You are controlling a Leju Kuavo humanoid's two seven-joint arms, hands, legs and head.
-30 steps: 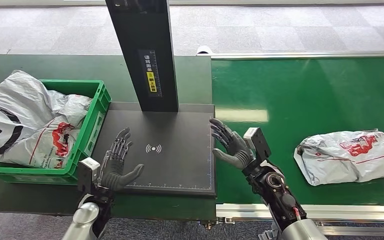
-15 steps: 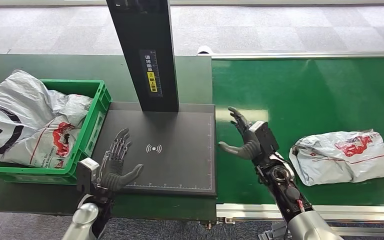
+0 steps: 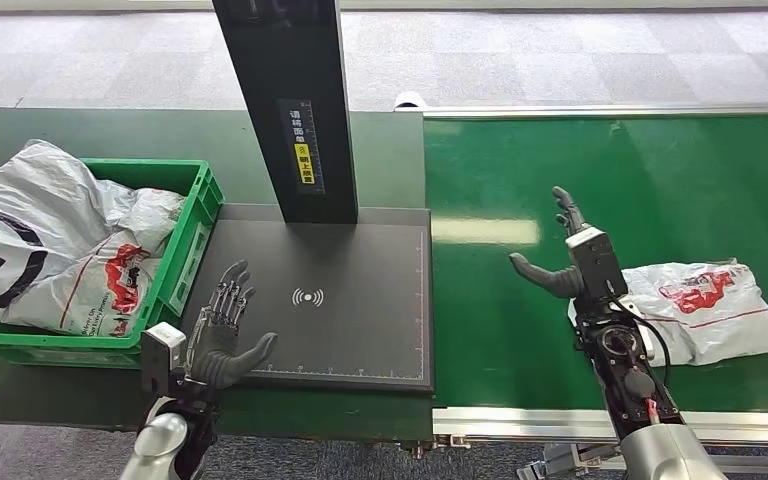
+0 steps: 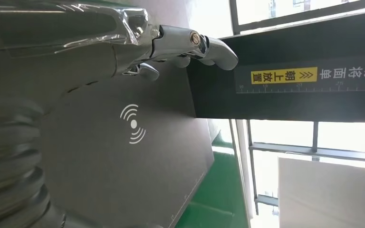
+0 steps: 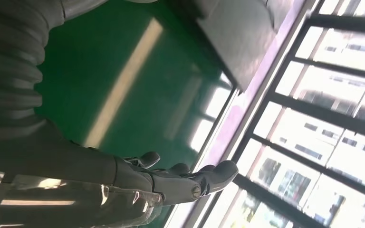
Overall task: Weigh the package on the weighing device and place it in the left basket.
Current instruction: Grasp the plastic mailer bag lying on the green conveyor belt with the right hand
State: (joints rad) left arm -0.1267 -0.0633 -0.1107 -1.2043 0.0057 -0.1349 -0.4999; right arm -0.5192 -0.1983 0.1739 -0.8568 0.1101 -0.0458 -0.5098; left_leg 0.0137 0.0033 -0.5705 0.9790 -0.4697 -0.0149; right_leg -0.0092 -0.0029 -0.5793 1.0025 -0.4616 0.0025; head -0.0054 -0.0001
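1. The package point(image 3: 705, 310), a grey plastic mailer bag with red print, lies on the green belt point(image 3: 610, 170) at the right of the head view, not yet on the weighing device point(image 3: 320, 300), which sits in the lower middle of the frame.
2. The right hand point(image 3: 565, 262) is released: its fingers are spread, the thumb points to the left, and it holds nothing. It hovers just beside the left end of the package. I cannot tell whether it touches the bag.
3. The left hand point(image 3: 222, 335) is also released and empty. It is at the lower left corner of the dark plate, near the green basket point(image 3: 185, 250).
4. In my judgement the bag is soft and slippery, so a grip on one end only could let it sag or slide out while it is carried to the plate.
5. The black post point(image 3: 290, 110) stands at the far edge of the plate. A high or wide swing of the arm could strike it.
6. The basket already holds other bags point(image 3: 50, 250), heaped above its rim. One more package may slide off the heap.
7. The right wrist and its camera box cover the left part of the package, so its true edge there is hidden.
8. The left end of the basket is cut off by the frame, and the small print on the post label is too small to read.
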